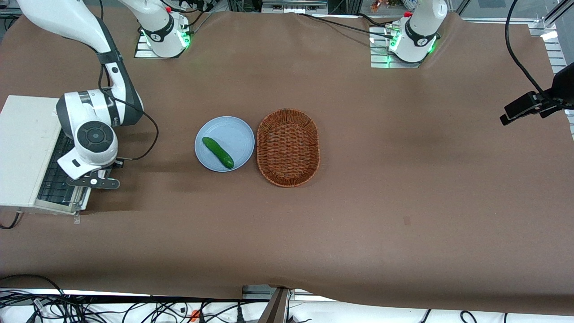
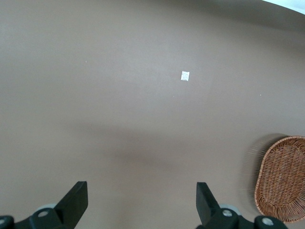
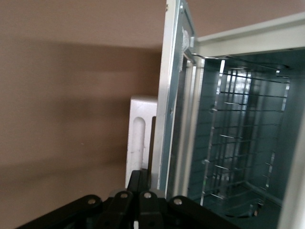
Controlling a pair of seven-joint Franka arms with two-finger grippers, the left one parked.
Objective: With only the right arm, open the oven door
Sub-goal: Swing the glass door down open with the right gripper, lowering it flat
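Note:
The small white toaster oven [image 1: 24, 148] stands at the working arm's end of the table. Its oven door [image 1: 56, 184] hangs partly open, tilted away from the oven front. The right wrist view shows the door [image 3: 171, 119] edge-on, with the wire rack [image 3: 238, 138] inside the lit cavity beside it. The white handle mount [image 3: 139, 138] sticks out from the door's outer face. The right arm [image 1: 96, 134] reaches down over the door's free edge. Its gripper [image 1: 92, 181] is at the handle. The gripper [image 3: 143, 177] has its fingers together against the handle side of the door.
A blue plate [image 1: 237, 132] holding a green cucumber [image 1: 218, 152] lies mid-table. A brown wicker basket [image 1: 288, 147] sits beside it, toward the parked arm; it also shows in the left wrist view [image 2: 283, 179]. A black camera mount [image 1: 533, 105] stands at the parked arm's end.

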